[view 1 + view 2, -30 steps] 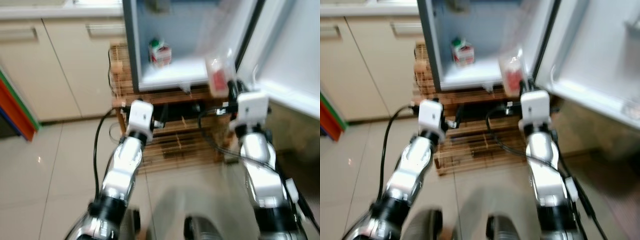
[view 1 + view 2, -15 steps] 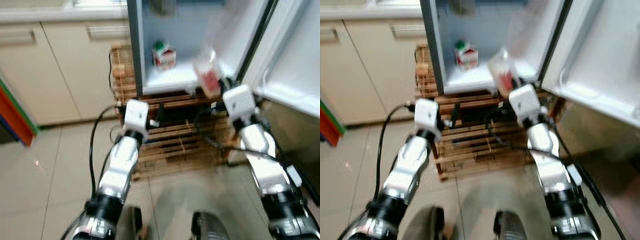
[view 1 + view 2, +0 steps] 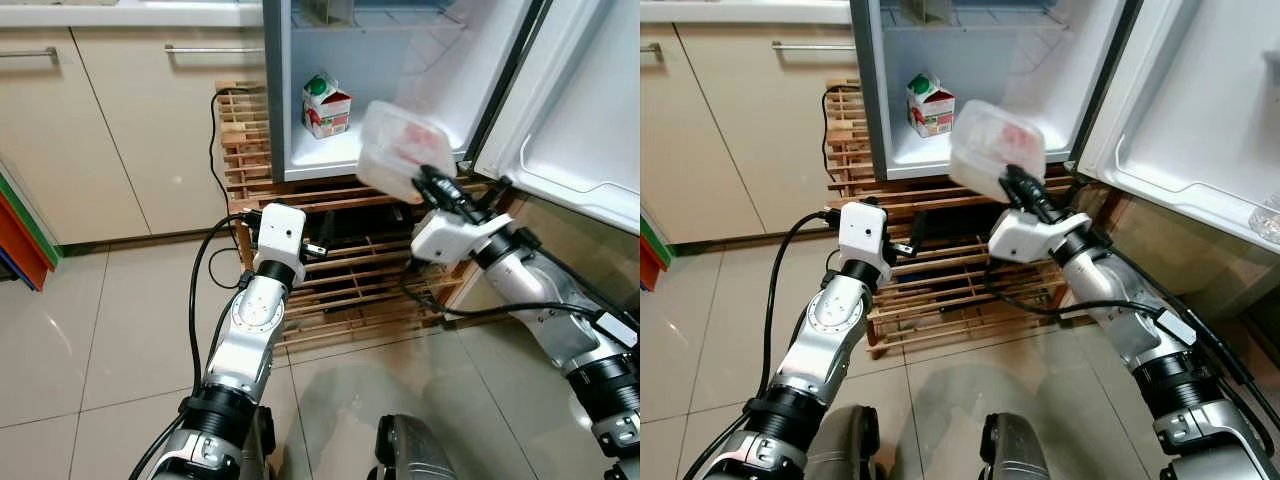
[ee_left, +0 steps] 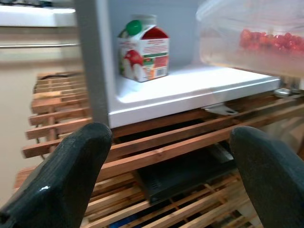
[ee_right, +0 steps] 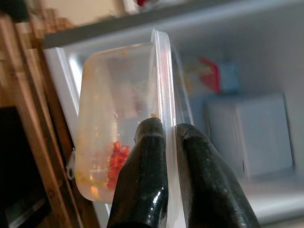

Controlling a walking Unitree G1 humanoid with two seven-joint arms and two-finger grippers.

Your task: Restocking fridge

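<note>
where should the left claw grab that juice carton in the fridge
Grip the carton across its flat side walls, below the sloped gable top and green cap, coming straight in through the open fridge front. It stands upright and alone on the bottom shelf, and the open left claw already faces it. The right claw holds the plastic container.

Beige tiled floor (image 3: 90, 330), cream cabinets (image 3: 140, 120) with bar handles, and a slatted wooden rack (image 3: 350, 270).

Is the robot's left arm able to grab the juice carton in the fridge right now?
Probably yes. The left gripper is open and holds nothing, and the carton stands alone on the open fridge's shelf straight ahead. The plastic container in the right gripper sits off to the side.
</note>
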